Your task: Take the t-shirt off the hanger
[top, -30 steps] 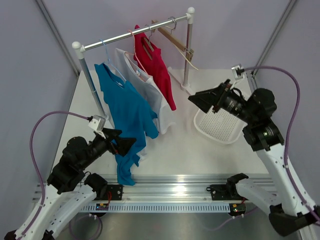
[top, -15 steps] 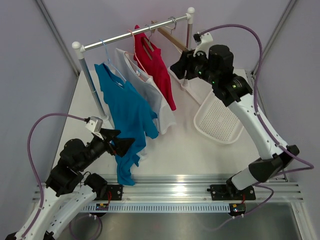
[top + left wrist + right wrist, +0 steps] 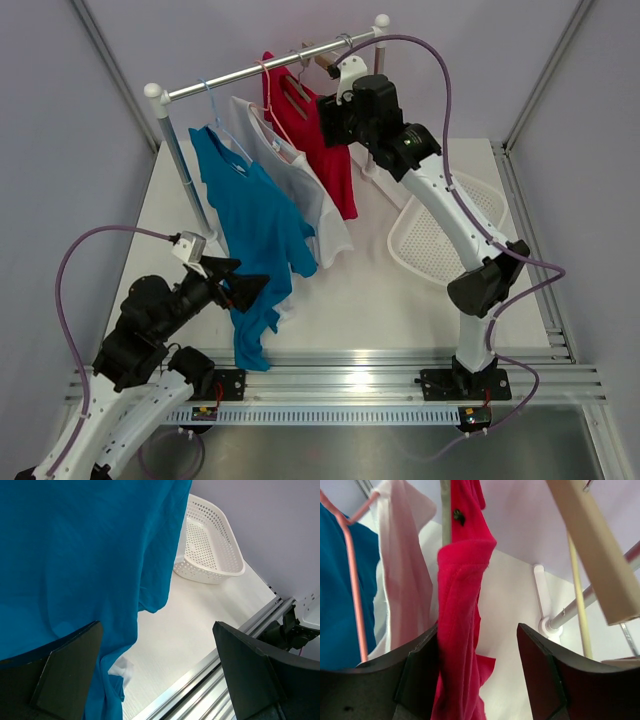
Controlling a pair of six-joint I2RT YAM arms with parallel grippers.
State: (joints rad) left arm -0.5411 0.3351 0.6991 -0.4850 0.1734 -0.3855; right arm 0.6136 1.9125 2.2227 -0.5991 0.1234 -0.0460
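Three t-shirts hang on hangers from a metal rail [image 3: 235,76]: blue [image 3: 250,215], white [image 3: 308,190] and red [image 3: 328,155]. My right gripper [image 3: 328,118] is open, high up at the red shirt's right shoulder. In the right wrist view the red shirt [image 3: 462,630] hangs between the jaws of the right gripper [image 3: 477,677], against the left finger [image 3: 420,675], not pinched. My left gripper [image 3: 248,287] is open, low at the blue shirt's hem. In the left wrist view, where the left gripper [image 3: 157,680] is empty, the blue shirt [image 3: 75,555] drapes by the left finger [image 3: 65,675].
A white perforated basket [image 3: 440,250] lies on the table to the right, also in the left wrist view [image 3: 210,545]. An empty wooden hanger [image 3: 590,545] hangs right of the red shirt. A pink hanger [image 3: 351,565] carries the white shirt [image 3: 407,580]. The rack's posts stand at both ends.
My right arm has swung from above the basket up and left to the red shirt's shoulder. The left arm has barely moved.
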